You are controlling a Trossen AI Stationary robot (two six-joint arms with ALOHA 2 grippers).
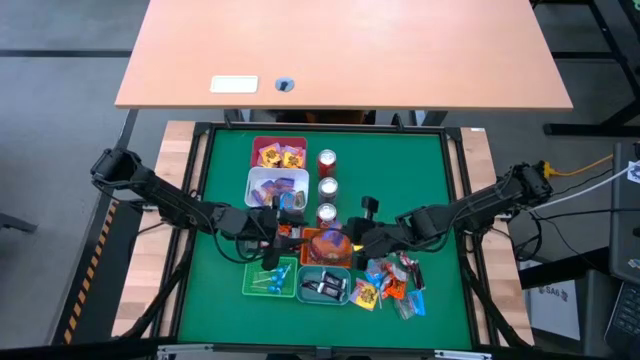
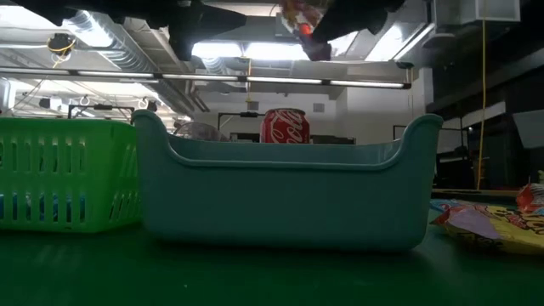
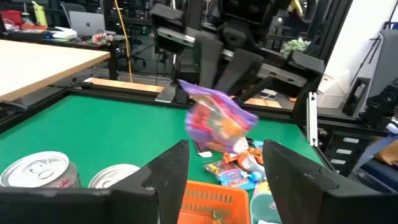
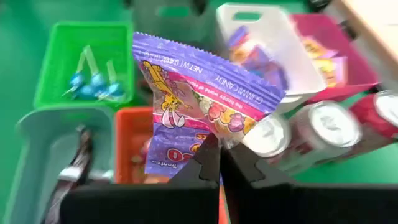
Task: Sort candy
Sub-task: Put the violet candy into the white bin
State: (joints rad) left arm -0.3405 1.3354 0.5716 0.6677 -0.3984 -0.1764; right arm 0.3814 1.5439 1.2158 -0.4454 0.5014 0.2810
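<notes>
Purple candy packet (image 4: 205, 102) pinched in right fingers (image 4: 219, 163) above orange bin (image 4: 132, 134); left fingers (image 3: 225, 163) spread.

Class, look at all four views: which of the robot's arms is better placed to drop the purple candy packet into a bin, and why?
The right arm. Its right gripper is shut on the purple candy packet, held above the bins near the white bin of purple sweets. The left gripper is open and empty.
</notes>
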